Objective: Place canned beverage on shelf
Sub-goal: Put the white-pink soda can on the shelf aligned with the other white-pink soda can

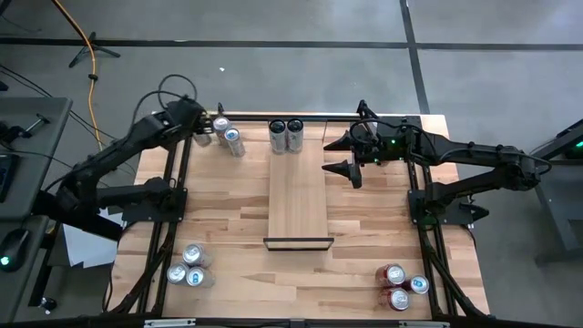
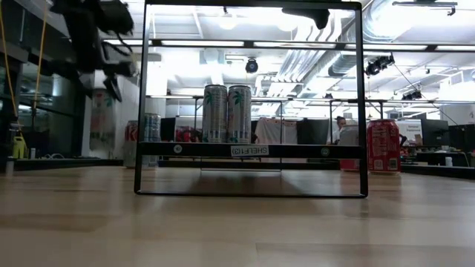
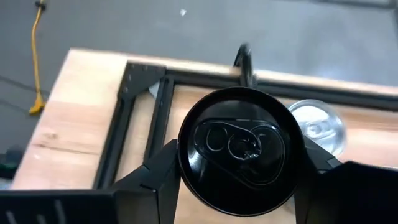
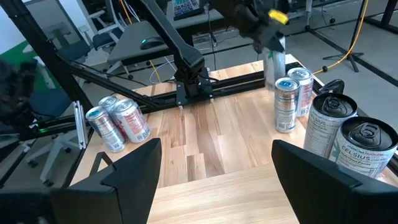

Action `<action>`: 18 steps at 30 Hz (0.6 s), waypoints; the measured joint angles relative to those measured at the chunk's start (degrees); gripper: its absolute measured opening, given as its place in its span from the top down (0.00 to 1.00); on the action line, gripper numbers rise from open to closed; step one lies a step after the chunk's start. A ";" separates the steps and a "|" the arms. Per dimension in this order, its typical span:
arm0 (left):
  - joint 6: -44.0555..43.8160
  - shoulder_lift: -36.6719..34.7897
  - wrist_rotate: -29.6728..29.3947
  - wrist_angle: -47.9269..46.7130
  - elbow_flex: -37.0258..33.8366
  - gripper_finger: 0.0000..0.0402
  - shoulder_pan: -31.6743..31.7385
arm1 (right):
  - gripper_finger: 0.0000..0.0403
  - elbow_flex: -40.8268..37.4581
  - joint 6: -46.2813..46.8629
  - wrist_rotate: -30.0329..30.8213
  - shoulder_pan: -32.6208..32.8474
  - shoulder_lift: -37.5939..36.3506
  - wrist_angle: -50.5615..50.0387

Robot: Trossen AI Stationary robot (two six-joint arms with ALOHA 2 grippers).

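My left gripper [image 1: 202, 128] is at the table's far left corner, shut on a black-topped can [image 3: 239, 118]. Two more cans [image 1: 228, 134] stand beside it on the table. The shelf [image 1: 298, 196] is a pale wood panel down the table's middle, with two tall cans [image 1: 286, 135] standing on its far end. My right gripper [image 1: 344, 155] hangs open just right of those cans, above the shelf's right edge, with nothing between its fingers. My left gripper pinches the can's side wall [image 3: 186, 165] just under its top rim, one finger [image 3: 155, 180] on each side. The fingers slant down at it from above. The can [image 4: 272, 65] stays roughly upright below the gripper. Whether its base is off the table, I cannot tell.
Three cans [image 1: 191, 266] cluster near the front left corner and three more [image 1: 401, 285] near the front right. Black rail frames [image 1: 173, 210] run along both sides of the table. The shelf's near half is bare wood.
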 joint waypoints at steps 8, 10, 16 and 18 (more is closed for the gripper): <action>6.79 -8.93 1.06 -1.95 6.75 0.60 -0.04 | 0.28 0.00 0.00 -0.01 0.00 0.00 0.00; 8.06 -9.81 1.30 -2.01 7.91 0.60 -0.06 | 0.28 0.00 0.00 -0.01 0.00 0.00 0.00; 8.63 -10.64 7.09 -1.54 9.01 0.60 -4.01 | 0.28 0.00 0.07 0.00 0.00 0.00 0.00; 8.87 -10.63 11.11 -0.96 9.01 0.60 -7.45 | 0.28 0.00 0.02 -0.01 0.00 0.00 0.00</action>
